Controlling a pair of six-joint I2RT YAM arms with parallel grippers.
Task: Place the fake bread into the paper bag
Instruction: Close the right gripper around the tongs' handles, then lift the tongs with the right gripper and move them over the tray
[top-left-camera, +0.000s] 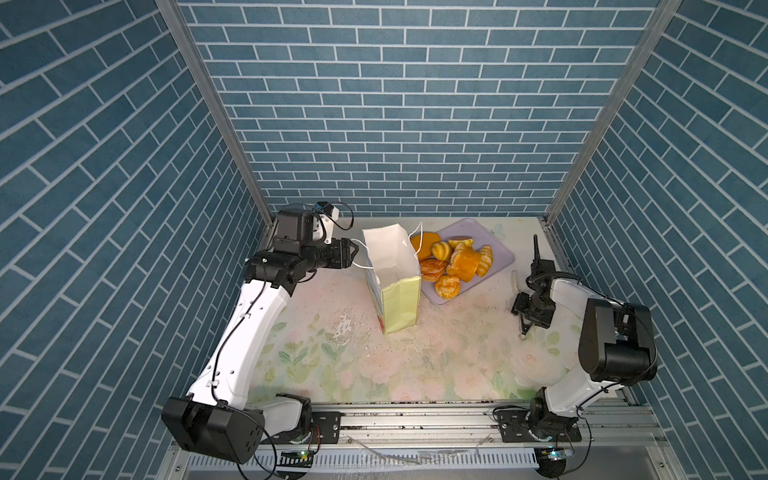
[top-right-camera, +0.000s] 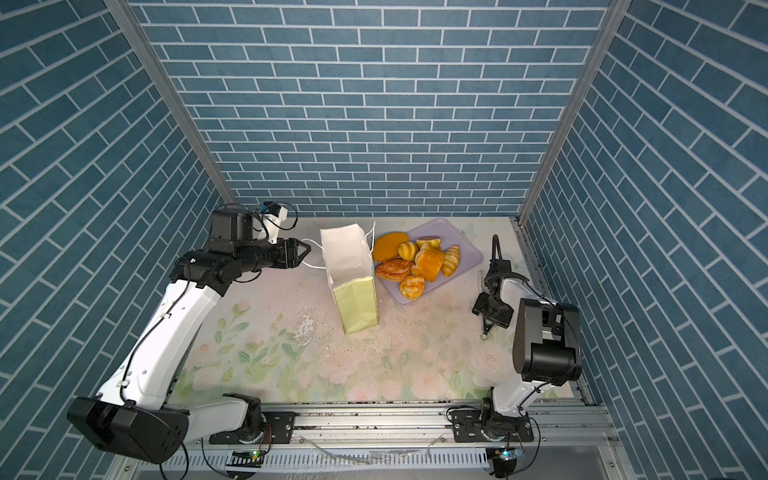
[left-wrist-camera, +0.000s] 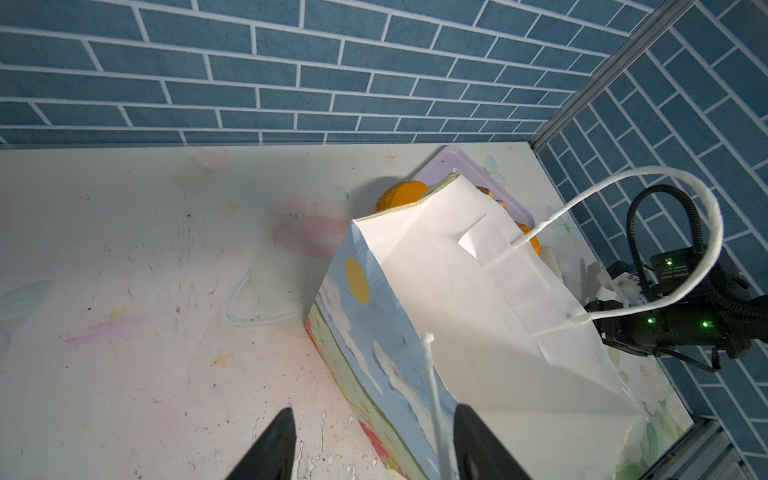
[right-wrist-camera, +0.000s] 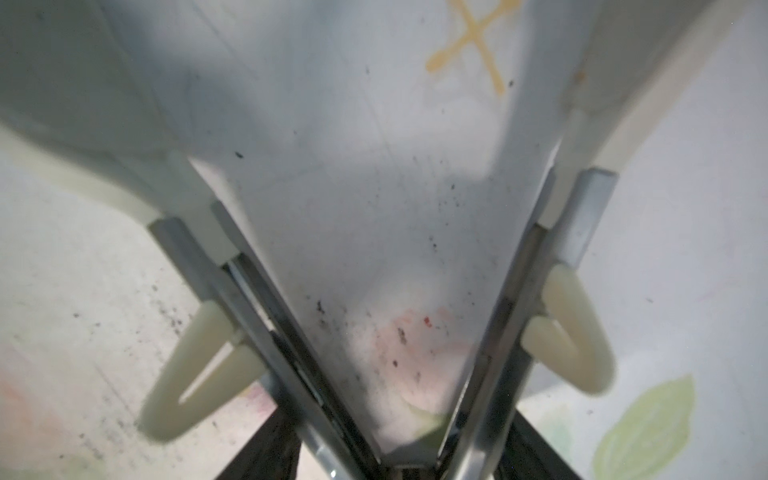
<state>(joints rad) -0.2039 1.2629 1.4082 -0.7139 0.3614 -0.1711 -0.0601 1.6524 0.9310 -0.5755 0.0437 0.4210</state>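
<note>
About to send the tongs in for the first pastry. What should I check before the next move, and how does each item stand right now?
1. Paper bag upright, mouth open: ok.
2. Fake bread piled on the lilac tray, none seen in the bag: ok.
3. Right hand gripping the tongs, arms spread: ok.
4. Left hand steadying the bag: not ok. It is open, and the left cord handle runs loose between its fingers.
5. Bare table between tongs and tray: ok.
6. Tray-side cord handle clear of the bread: cannot tell.
</note>
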